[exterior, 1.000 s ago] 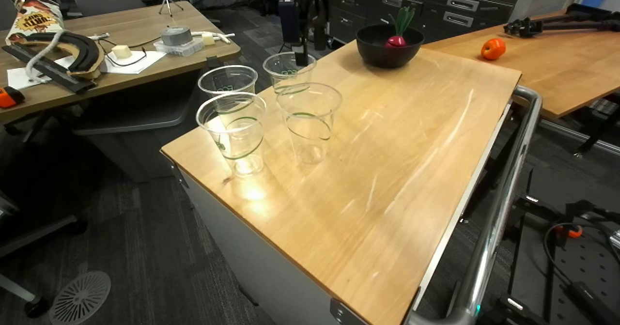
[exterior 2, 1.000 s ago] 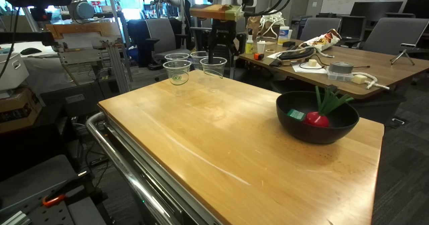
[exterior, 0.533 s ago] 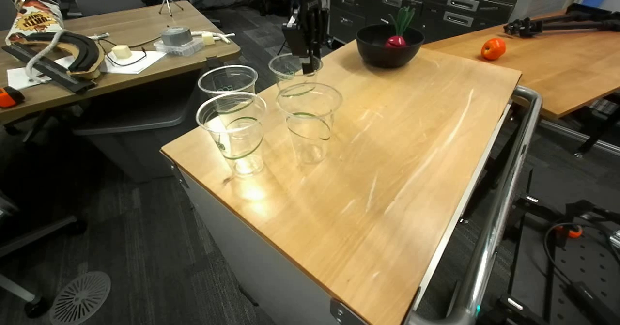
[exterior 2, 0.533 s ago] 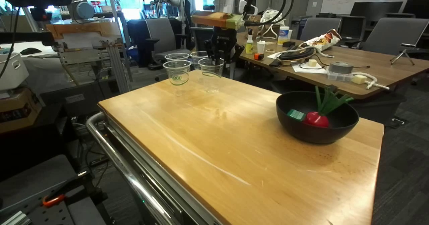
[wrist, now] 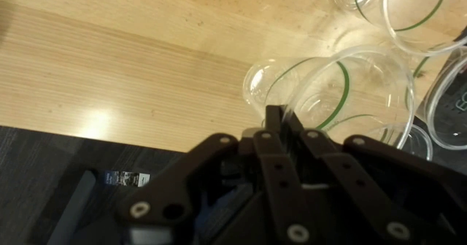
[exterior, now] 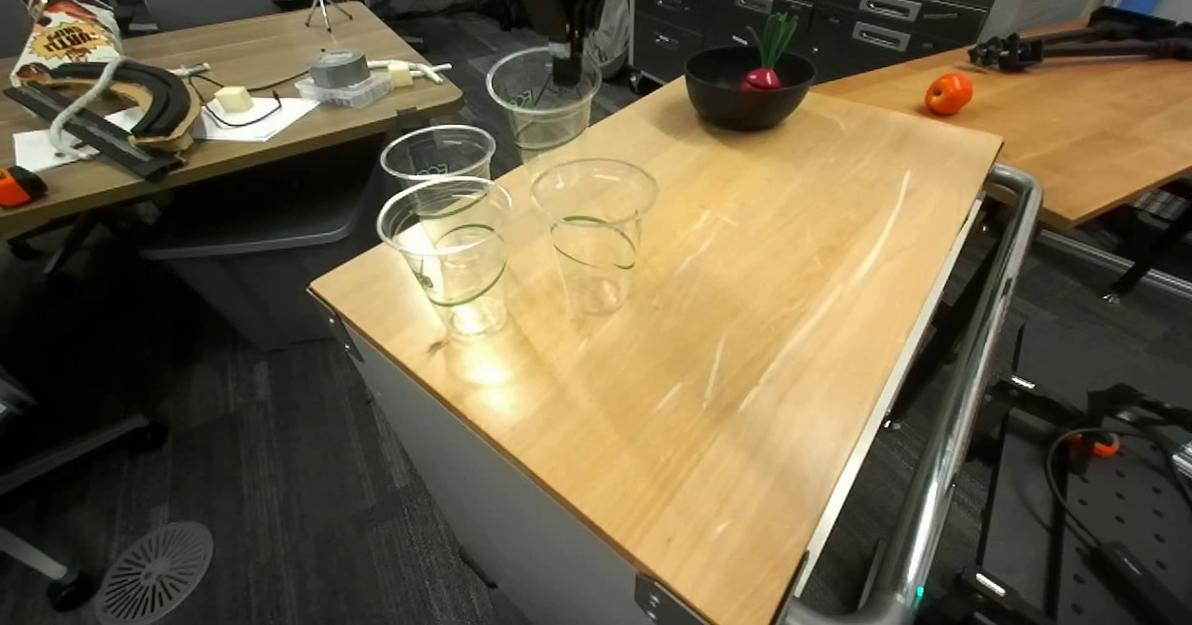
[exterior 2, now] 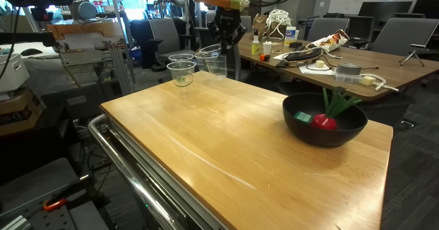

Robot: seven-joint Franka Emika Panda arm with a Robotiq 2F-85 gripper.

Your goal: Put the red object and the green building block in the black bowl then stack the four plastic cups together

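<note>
One white-and-brown snack bag (exterior: 70,40), far left in an exterior view, on the brown wooden desk (exterior: 251,36). Print reads roughly TURTLE CHIPS, letters blurry. Orange-and-black plastic tool (exterior: 19,186) below, cut off by frame edge.

Next, light wooden cart top (exterior: 745,346). Rear-left clear plastic cup (exterior: 433,155): ECO lettering legible, lower part overlapped by front-left clear plastic cup (exterior: 447,271), whose green logo is too small to read. Then the tilted clear plastic cup (exterior: 535,113): black two-finger gripper (wrist: 284,118) clenched on its rim. Lettering on it smeared. Front-right clear plastic cup (exterior: 596,234) upright, just beside. Cup outlines overlap in wrist view; hard to say which base goes with which rim.

Further right, round black bowl (exterior: 736,113); round red toy with green stalks (exterior: 761,79) inside. Teal-green cube block (exterior 2: 303,117) in there too, beside the toy, pale marks unreadable.

Dark drawer cabinet (exterior: 857,20) behind, top cut off, corner label illegible. Orange-red tomato-like object (exterior: 949,94) on second wooden table (exterior: 1071,131).
</note>
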